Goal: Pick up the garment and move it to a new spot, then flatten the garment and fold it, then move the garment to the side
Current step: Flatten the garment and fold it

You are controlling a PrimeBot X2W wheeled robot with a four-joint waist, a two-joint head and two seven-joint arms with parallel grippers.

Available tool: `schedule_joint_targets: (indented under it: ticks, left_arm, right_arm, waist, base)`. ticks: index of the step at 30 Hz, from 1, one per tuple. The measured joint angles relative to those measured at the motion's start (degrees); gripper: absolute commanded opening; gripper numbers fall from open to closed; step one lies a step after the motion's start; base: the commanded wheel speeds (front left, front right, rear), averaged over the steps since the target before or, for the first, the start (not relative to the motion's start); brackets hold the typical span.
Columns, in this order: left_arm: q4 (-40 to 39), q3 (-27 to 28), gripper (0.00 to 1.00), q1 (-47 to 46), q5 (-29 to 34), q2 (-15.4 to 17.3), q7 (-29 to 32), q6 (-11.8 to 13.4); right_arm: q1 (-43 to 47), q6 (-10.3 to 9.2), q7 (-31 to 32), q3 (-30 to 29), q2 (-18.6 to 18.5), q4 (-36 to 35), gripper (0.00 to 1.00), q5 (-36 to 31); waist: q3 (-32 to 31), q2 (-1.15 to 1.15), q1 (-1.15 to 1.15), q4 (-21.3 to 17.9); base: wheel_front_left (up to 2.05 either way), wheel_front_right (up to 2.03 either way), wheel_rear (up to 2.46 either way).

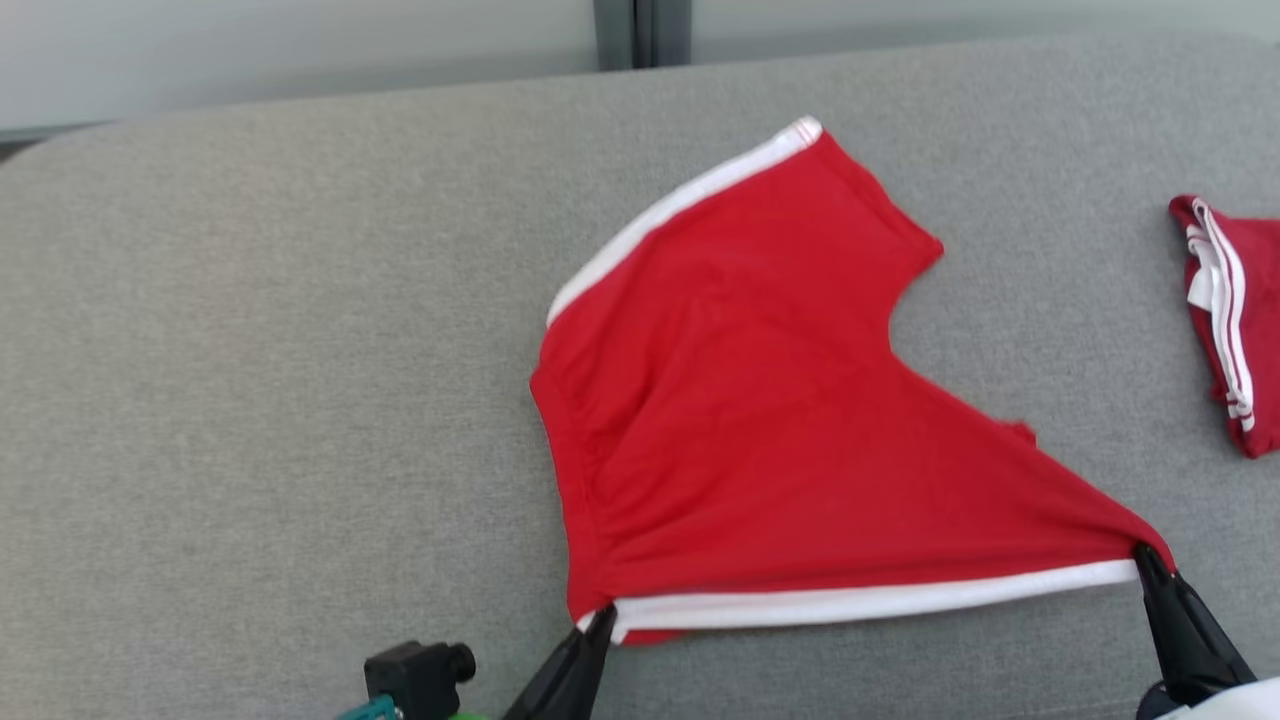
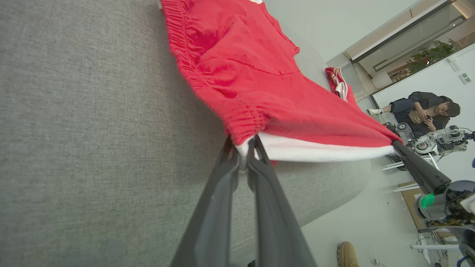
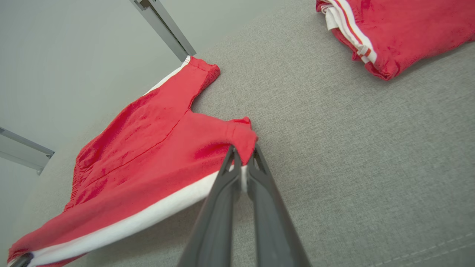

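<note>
We see a garment [image 1: 760,400] of bright, plain red, with a white band along each outer edge; the far band carries a thin red line near its end. Its gathered waist is the same red. The desk [image 1: 250,350] under it is a light heathered grey, a fine woven fleck with no print. A folded garment [image 1: 1255,330] at the right is the same red, its white stripes split by thin red lines. The left gripper [image 1: 603,618] and the right gripper [image 1: 1143,552] are dark charcoal, near black. The wall [image 1: 300,50] behind is pale grey-white, crossed by a dark grey post [image 1: 640,30]. In the left wrist view a boot [image 2: 347,254] is tan.
</note>
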Motion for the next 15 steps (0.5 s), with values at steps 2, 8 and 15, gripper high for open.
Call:
schedule_joint_targets:
  ticks: [2, 8, 15]
  left_arm:
    - [-3.10, -0.29, 0.00, 1.98, -0.31, 0.81, 1.01, 1.55]
    - [-6.83, 0.12, 0.00, 1.71, -2.40, 1.47, 4.48, 2.66]
    - [-5.28, 1.88, 0.00, -8.56, -6.02, -3.45, 8.26, 0.79]
  right_arm:
    - [1.93, 0.00, 1.62, -0.79, 0.65, -2.23, 0.00, 1.10]
    - [-0.94, 0.00, 5.92, -3.04, -0.14, -2.85, 0.00, 1.33]
    - [-14.90, -0.01, 12.63, -4.68, -4.36, 2.10, 0.00, 0.92]
  waist:
    - [-1.62, 0.00, 0.00, 0.51]
    - [-3.33, 0.00, 0.00, 3.12]
    - [0.82, 0.00, 0.00, 4.92]
  base:
    - [0.00, 0.00, 0.00]
    - [0.00, 0.00, 0.00]
    - [0.00, 0.00, 0.00]
